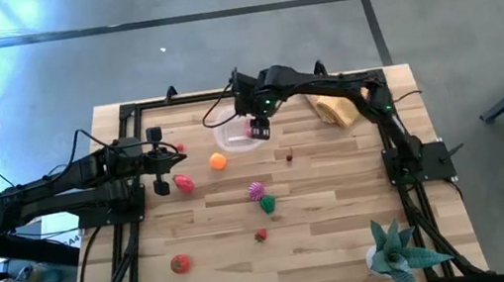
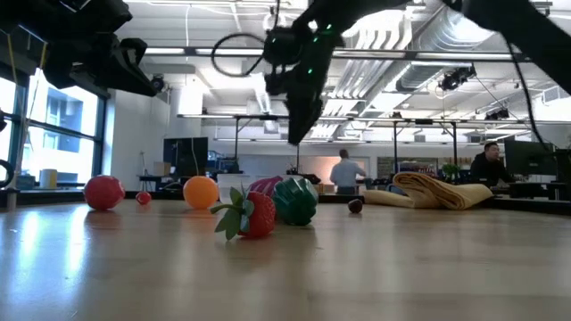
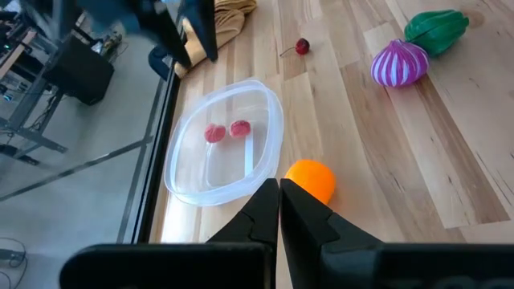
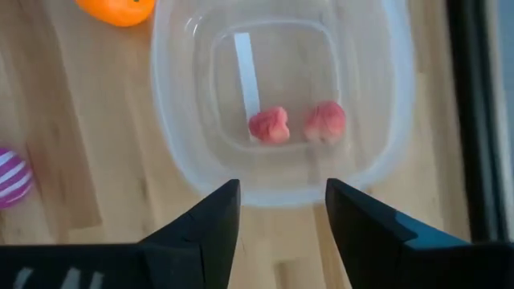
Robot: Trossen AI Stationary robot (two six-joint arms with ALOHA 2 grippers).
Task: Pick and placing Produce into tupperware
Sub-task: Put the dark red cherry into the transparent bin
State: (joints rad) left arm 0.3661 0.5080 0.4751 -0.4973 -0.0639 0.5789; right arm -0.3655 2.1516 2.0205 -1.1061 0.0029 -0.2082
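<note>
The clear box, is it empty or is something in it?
Not empty. The clear box has two small pink pieces on its floor.

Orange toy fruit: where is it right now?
In the high view the orange toy fruit sits on the table left of centre, just beside the tupperware, outside it. The pink piece lies to its left, near the left hand.

Wooden table (image 1: pixel 342 208) with scattered produce (image 1: pixel 263 199)
</note>
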